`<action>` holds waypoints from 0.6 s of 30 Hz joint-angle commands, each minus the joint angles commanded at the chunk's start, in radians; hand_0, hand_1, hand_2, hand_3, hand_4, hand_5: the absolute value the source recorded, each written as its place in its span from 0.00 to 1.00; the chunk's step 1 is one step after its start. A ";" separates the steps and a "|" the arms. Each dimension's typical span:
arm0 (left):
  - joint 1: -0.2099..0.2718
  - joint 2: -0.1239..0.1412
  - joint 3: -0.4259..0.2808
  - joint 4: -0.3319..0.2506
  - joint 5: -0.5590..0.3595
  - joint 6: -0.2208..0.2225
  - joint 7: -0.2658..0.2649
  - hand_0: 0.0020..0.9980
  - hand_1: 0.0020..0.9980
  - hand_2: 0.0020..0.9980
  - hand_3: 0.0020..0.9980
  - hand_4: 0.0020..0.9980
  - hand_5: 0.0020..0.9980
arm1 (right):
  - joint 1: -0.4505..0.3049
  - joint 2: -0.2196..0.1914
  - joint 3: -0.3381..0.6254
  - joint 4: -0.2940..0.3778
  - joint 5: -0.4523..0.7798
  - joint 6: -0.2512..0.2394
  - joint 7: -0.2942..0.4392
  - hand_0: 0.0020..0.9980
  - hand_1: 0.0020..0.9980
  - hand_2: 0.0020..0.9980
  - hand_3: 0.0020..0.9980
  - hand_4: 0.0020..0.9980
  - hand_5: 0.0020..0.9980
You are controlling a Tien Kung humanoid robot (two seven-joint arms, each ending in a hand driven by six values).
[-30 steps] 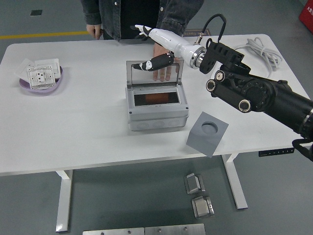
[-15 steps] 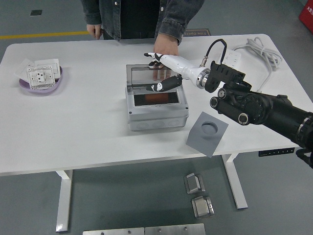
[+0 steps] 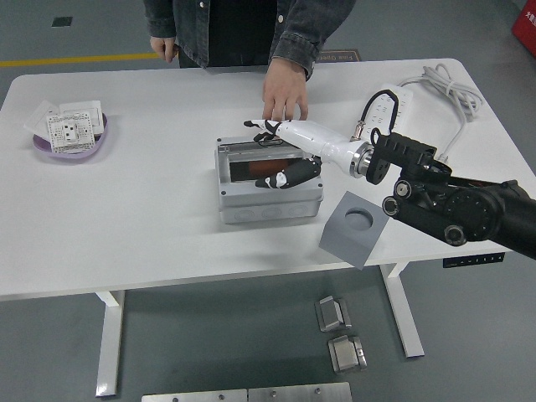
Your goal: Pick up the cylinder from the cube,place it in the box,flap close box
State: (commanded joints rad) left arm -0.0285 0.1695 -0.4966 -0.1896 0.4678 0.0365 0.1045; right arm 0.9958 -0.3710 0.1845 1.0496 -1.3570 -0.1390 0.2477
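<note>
The grey box [image 3: 270,199] stands at the table's middle. Its clear hinged lid [image 3: 239,159] lies low over the opening. Something orange, probably the cylinder [image 3: 251,171], shows through it inside the box. My right hand [image 3: 273,152], white with black fingertips, rests on top of the lid with the fingers spread and holds nothing. The grey cube [image 3: 354,228] stands right of the box at the table's front edge, and its round hole is empty. A person's hand [image 3: 284,100] rests on the table just behind the box. My left arm is out of view.
A purple bowl [image 3: 50,147] with white socket plates sits at the far left. A white cable [image 3: 439,83] lies at the back right. The person [image 3: 243,29] stands at the far side. Metal parts [image 3: 339,333] lie on the floor below.
My right hand has come down and forward, pushing the lid from upright to low over the box. The person's hand stayed behind the box.
</note>
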 joint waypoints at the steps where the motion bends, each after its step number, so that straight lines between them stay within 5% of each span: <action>1: 0.001 -0.001 0.002 0.000 -0.002 0.000 -0.001 0.66 0.64 0.54 0.58 0.52 0.20 | -0.006 -0.006 0.002 0.014 -0.004 0.000 -0.002 0.92 0.79 0.82 1.00 0.89 0.48; 10: 0.008 -0.006 -0.011 0.003 0.014 -0.001 0.002 0.66 0.64 0.54 0.58 0.52 0.20 | -0.062 -0.049 0.094 0.058 -0.056 0.010 -0.024 0.91 0.77 0.81 1.00 0.89 0.50; 18: 0.030 -0.011 -0.064 0.007 0.071 -0.001 0.015 0.66 0.64 0.54 0.57 0.52 0.20 | -0.226 -0.179 0.330 0.162 -0.148 0.038 -0.058 0.90 0.77 0.81 1.00 0.89 0.51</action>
State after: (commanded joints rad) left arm 0.0019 0.1582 -0.5608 -0.1828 0.5384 0.0350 0.1199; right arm 0.7694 -0.5501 0.5141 1.2116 -1.5051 -0.1012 0.1898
